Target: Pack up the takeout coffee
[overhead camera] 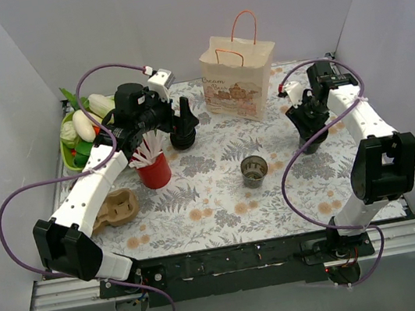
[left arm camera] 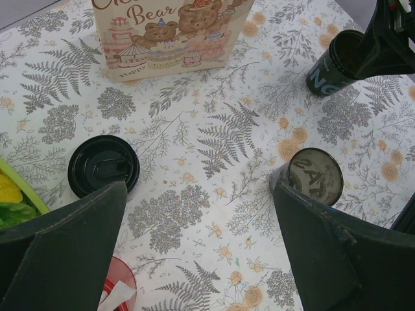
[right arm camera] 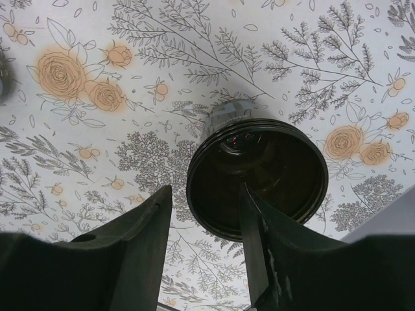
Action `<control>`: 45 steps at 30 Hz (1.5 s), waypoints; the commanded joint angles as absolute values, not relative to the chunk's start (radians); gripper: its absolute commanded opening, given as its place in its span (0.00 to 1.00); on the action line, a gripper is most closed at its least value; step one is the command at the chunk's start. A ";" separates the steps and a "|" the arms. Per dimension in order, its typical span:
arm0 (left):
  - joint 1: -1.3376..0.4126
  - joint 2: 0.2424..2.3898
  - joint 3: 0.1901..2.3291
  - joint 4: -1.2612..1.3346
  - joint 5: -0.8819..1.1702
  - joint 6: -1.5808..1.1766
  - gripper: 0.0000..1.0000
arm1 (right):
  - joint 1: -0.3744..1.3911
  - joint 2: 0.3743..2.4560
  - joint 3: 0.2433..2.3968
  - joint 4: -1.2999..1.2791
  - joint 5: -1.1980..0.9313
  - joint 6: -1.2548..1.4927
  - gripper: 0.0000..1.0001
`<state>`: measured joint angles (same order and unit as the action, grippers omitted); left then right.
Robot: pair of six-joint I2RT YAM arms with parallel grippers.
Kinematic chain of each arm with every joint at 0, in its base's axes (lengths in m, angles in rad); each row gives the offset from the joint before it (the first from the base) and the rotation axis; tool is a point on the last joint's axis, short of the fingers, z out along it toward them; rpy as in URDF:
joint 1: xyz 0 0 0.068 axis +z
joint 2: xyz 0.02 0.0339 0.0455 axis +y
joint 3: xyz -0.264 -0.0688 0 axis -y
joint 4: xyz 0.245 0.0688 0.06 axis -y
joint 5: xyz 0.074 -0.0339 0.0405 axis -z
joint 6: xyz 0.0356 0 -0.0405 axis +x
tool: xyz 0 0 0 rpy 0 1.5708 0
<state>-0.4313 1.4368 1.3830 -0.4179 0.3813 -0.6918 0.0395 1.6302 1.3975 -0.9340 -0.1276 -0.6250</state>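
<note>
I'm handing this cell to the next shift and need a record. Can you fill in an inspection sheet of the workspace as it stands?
Surface: floral tablecloth, flat, no spills seen.
Job's things: two takeout cups, lids off, upright; separate stack of black lids.
Clutter: paper bag, red straw cup, cardboard carrier, green vegetable tray.
Grippers: left gripper open wide, hovering near the stack of black lids; right gripper open, straddling the dark lidless cup's rim.
Cables: purple cables loop off both arms, no snag seen.
Surroundings: white walls; nothing else seen.

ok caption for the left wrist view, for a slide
Open left gripper frames a stack of black lids and a lidless cup, paper bag beyond.
</note>
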 commanded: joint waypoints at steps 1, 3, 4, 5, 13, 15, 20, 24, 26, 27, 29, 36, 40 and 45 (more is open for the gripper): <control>-0.436 1.433 1.420 -0.411 0.385 -0.689 0.98 | 0.037 1.623 1.391 -0.969 -0.192 -0.623 0.54; -0.434 1.434 1.422 -0.411 0.385 -0.689 0.98 | 0.038 1.653 1.382 -0.980 -0.198 -0.612 0.55; -0.436 1.436 1.424 -0.413 0.387 -0.687 0.98 | 0.035 1.663 1.378 -0.976 -0.193 -0.608 0.57; -0.434 1.436 1.422 -0.413 0.384 -0.687 0.98 | 0.037 1.664 1.373 -0.968 -0.190 -0.592 0.57; -0.434 1.430 1.416 -0.414 0.379 -0.684 0.98 | 0.035 1.693 1.382 -0.911 -0.060 -0.577 0.50; -0.434 1.430 1.416 -0.416 0.380 -0.683 0.98 | 0.028 1.703 1.382 -0.907 -0.046 -0.575 0.46; -0.434 1.434 1.420 -0.414 0.377 -0.684 0.98 | -0.021 1.709 1.378 -0.896 -0.014 -0.569 0.41; -0.436 1.434 1.416 -0.411 0.383 -0.689 0.98 | -0.072 1.723 1.382 -0.893 -0.006 -0.569 0.39; -0.434 1.436 1.416 -0.410 0.390 -0.690 0.98 | -0.109 1.727 1.390 -0.891 0.021 -0.568 0.39; -0.434 1.436 1.416 -0.410 0.390 -0.690 0.98 | -0.135 1.735 1.396 -0.894 0.025 -0.569 0.39; -0.434 1.437 1.416 -0.407 0.390 -0.692 0.98 | -0.159 1.747 1.407 -0.899 0.021 -0.571 0.39; -0.434 1.439 1.417 -0.408 0.394 -0.693 0.98 | -0.202 1.738 1.445 -0.922 -0.049 -0.589 0.42; -0.434 1.440 1.427 -0.410 0.414 -0.669 0.98 | -0.202 1.710 1.479 -0.930 -0.054 -0.569 0.51; -0.442 1.459 1.479 -0.454 0.485 -0.569 0.98 | -0.201 1.678 1.578 -1.004 -0.064 -0.523 0.56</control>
